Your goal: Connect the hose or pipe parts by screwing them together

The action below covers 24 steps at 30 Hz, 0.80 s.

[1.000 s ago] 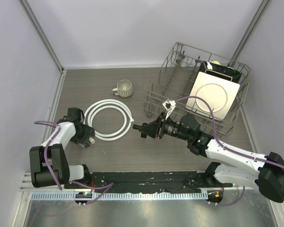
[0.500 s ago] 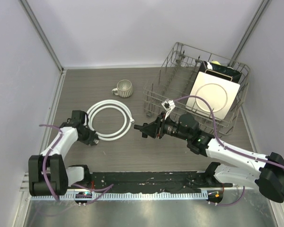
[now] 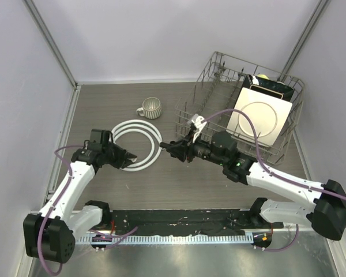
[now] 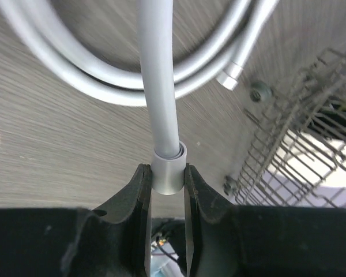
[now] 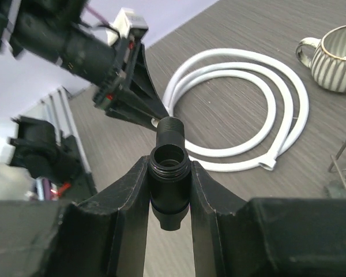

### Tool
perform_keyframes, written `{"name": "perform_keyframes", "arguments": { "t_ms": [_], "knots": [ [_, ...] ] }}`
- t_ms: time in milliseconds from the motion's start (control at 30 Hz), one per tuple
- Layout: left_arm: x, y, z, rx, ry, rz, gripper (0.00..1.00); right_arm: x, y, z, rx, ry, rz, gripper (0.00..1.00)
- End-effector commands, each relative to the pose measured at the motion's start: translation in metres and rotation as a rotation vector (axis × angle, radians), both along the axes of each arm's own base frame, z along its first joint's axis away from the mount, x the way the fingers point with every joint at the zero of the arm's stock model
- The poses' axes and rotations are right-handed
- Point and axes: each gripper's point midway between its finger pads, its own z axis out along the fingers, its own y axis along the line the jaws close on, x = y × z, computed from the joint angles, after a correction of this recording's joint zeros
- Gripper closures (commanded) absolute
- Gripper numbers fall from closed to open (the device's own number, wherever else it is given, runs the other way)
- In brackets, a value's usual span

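Note:
The white hose [image 3: 136, 122] lies coiled on the table left of centre. My left gripper [image 3: 130, 156] is shut on one of its white end nuts [image 4: 168, 173]; the hose [image 4: 158, 75] runs straight out from between the fingers. The other end nut [image 4: 230, 75] lies free on the table beside the coil. My right gripper [image 5: 169, 184] is shut on the black T-shaped fitting [image 5: 169, 173], whose threaded stub points at the left gripper [image 5: 154, 115] just ahead. In the top view the fitting [image 3: 168, 146] hangs a short gap to the right of the held nut.
A grey ribbed mug [image 3: 151, 107] stands behind the coil. A wire dish rack [image 3: 219, 63] with a white square plate [image 3: 258, 118] fills the back right, close behind the right arm. Walls enclose the table's left, back and right sides.
The left gripper swung from the coil's left side, shut on the hose's end nut and carried it right. The right gripper moved the fitting slightly up and left.

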Motion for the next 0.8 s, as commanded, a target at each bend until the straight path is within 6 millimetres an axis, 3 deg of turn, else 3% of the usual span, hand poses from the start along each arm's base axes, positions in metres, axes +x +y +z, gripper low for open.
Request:
{"name": "perform_keyframes", "arguments": {
  "t_ms": [0, 167, 333, 567, 767],
  "knots": [
    [0.018, -0.033, 0.063, -0.139, -0.166, -0.071, 1.00, 0.009, 0.021, 0.033, -0.074, -0.361, 0.038, 0.99],
    [-0.007, -0.018, 0.056, -0.174, 0.035, 0.161, 1.00, 0.008, 0.029, 0.025, -0.163, -0.489, 0.063, 0.99],
    [-0.017, 0.004, 0.060, -0.127, 0.002, 0.293, 1.00, -0.005, 0.039, 0.024, -0.154, -0.496, 0.114, 0.99],
    [-0.027, -0.014, 0.052, -0.226, 0.063, 0.251, 1.00, -0.020, 0.064, 0.011, -0.176, -0.525, 0.122, 0.99],
    [-0.024, -0.019, 0.059, -0.294, 0.013, 0.253, 1.00, -0.029, 0.082, 0.012, -0.181, -0.565, 0.124, 0.99]
  ]
}}
